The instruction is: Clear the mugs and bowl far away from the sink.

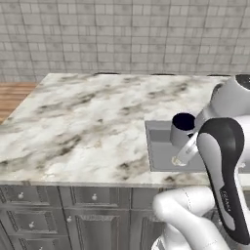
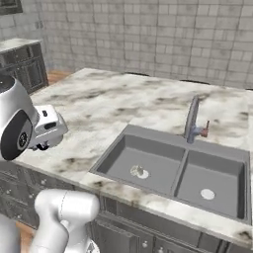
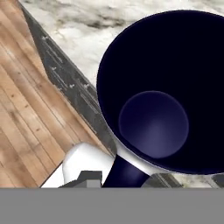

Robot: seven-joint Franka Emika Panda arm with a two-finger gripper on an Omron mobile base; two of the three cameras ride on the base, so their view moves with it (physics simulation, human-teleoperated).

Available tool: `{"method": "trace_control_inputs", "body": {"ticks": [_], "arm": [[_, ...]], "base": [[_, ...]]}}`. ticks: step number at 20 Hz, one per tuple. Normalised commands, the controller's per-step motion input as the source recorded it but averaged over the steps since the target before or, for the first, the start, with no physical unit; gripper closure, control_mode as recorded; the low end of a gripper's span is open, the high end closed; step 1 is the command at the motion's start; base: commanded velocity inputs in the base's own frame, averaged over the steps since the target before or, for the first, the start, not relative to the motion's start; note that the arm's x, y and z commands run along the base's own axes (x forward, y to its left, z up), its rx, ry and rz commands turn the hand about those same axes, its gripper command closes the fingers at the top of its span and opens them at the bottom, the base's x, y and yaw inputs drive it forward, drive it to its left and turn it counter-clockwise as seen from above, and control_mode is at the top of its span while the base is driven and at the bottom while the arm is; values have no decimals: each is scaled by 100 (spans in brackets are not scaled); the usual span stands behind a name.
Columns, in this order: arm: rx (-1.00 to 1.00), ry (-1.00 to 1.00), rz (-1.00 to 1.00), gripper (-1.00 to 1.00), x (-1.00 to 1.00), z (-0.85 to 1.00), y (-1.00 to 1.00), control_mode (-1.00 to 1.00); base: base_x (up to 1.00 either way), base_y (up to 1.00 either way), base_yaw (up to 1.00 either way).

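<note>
Mug (image 1: pixel 183 128) with a dark navy inside hangs lifted above the counter's near edge beside the grey two-basin sink (image 2: pixel 148 163), its mouth up. The gripper is clenched on the mug, apparently at its rim or handle, and the hand view looks straight down into the cup (image 3: pixel 164 94). Carried upright like this, it seems ready to go left, over the bare marble counter (image 1: pixel 83 122). Beyond are a tiled wall (image 2: pixel 148 34), dark cabinets (image 1: pixel 73 215) below, and wood floor (image 3: pixel 26 113).

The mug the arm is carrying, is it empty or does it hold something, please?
Empty: the hand view looks straight into the mug and shows its bare navy bottom.
</note>
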Motion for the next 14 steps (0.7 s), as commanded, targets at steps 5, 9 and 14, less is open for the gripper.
{"method": "trace_control_inputs", "body": {"ticks": [5, 9, 14], "arm": [[0, 0, 0, 100, 0, 0, 0, 100], [0, 0, 0, 100, 0, 0, 0, 100], [0, 0, 0, 100, 0, 0, 0, 100]], "base": [[0, 8, 90], [0, 0, 92], [0, 7, 93]]}}
